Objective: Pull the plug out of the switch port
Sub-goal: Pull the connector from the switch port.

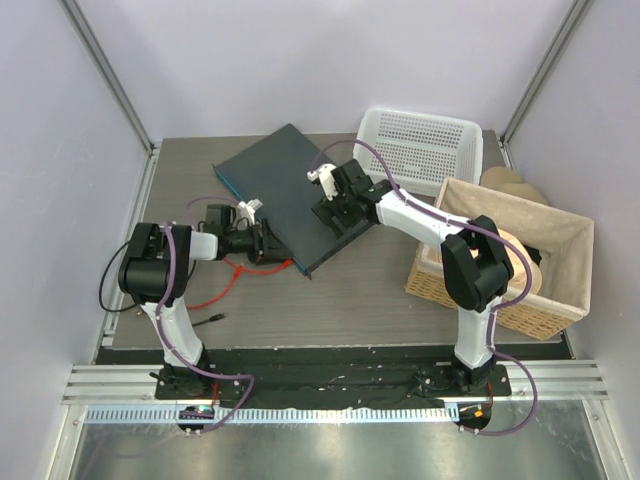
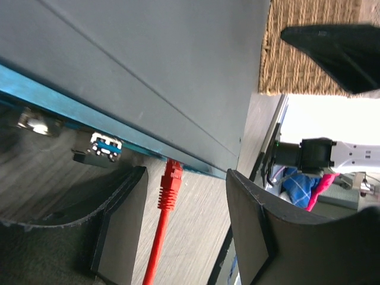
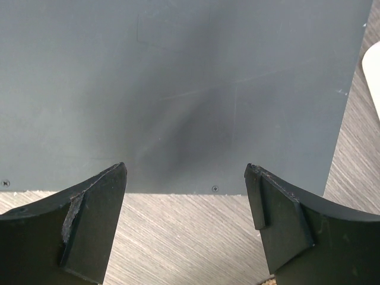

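Seems pre-grasp: straddling red plastic plug [image 2: 170,181], between the fingertips, with half-open, empty left gripper [image 2: 185,173] at flat slate-grey metal switch [image 2: 148,53]. Next should close on it, then pull straight back.

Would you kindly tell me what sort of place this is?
Probably a robotics lab test cell: plain white panels enclose the table, and a left arm and right arm are bolted to its rail.

Pale lavender-white walls [image 1: 300,60] at 9, 12, 3 o'clock. Aluminium posts [image 1: 114,80] at 11 and 1. Grey wood-grain tabletop [image 1: 340,300]. Aluminium rail [image 1: 105,383] at 6, shiny metal sheet [image 1: 330,452] beyond. Light even, diffuse.
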